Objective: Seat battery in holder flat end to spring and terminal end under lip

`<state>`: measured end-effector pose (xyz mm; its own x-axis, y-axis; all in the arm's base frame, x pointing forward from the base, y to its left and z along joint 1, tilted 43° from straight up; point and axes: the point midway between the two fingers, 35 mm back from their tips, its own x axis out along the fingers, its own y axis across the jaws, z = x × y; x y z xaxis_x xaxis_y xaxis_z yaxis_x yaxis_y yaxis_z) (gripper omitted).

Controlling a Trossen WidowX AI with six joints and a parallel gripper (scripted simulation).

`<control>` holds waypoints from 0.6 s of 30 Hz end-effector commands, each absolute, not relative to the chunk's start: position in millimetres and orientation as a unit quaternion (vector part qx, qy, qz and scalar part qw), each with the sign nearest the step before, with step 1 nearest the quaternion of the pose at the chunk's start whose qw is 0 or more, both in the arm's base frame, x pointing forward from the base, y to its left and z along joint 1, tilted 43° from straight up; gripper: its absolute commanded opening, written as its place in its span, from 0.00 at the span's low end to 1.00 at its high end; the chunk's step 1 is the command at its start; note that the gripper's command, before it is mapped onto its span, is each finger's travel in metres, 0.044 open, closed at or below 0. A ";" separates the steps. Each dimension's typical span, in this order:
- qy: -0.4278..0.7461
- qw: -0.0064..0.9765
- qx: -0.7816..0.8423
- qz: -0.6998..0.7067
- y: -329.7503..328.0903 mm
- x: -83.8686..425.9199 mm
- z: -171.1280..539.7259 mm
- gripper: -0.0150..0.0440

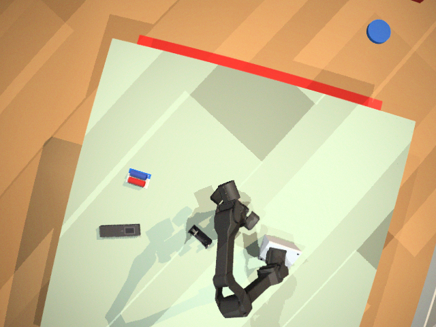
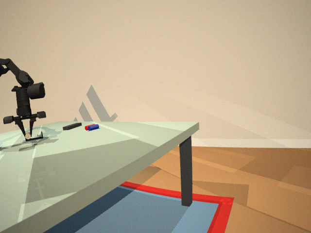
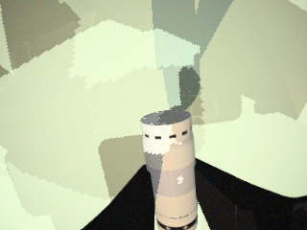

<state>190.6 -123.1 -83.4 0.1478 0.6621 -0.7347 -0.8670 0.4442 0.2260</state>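
Note:
The battery (image 2: 27, 136) (image 3: 173, 184) is a pale cylinder with a grey band and a grey flat face at its far end in the wrist view. My gripper (image 2: 28, 134) (image 3: 170, 168) is shut on it, one black finger at each side. In the exterior view it appears a little above the table. The battery and fingertips are hidden under the arm in the top view. The black holder (image 1: 200, 237) (image 2: 35, 138) lies empty on the table, left of the gripper in the top view, set diagonally. Its spring and lip ends are too small to tell apart.
On the pale green table (image 1: 158, 140) (image 2: 112, 145), a blue and a red cylinder (image 1: 138, 174) (image 2: 93, 127) lie side by side. A dark oblong box (image 1: 114, 230) (image 2: 72, 125) lies at the left. A white box (image 1: 292, 254) is by the arm's base.

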 end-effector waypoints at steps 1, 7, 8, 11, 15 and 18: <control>0.404 0.745 -0.131 0.514 -130.5 189.8 -75.5 0.39; 0.449 0.753 -0.069 0.476 -127.0 203.1 -63.2 0.39; 0.458 0.754 -0.055 0.467 -126.0 206.0 -60.4 0.39; 0.485 0.756 -0.013 0.440 -122.7 214.6 -51.9 0.39; 0.517 0.755 0.044 0.400 -117.3 225.7 -40.2 0.39; 0.540 0.751 0.086 0.370 -112.6 233.8 -31.2 0.39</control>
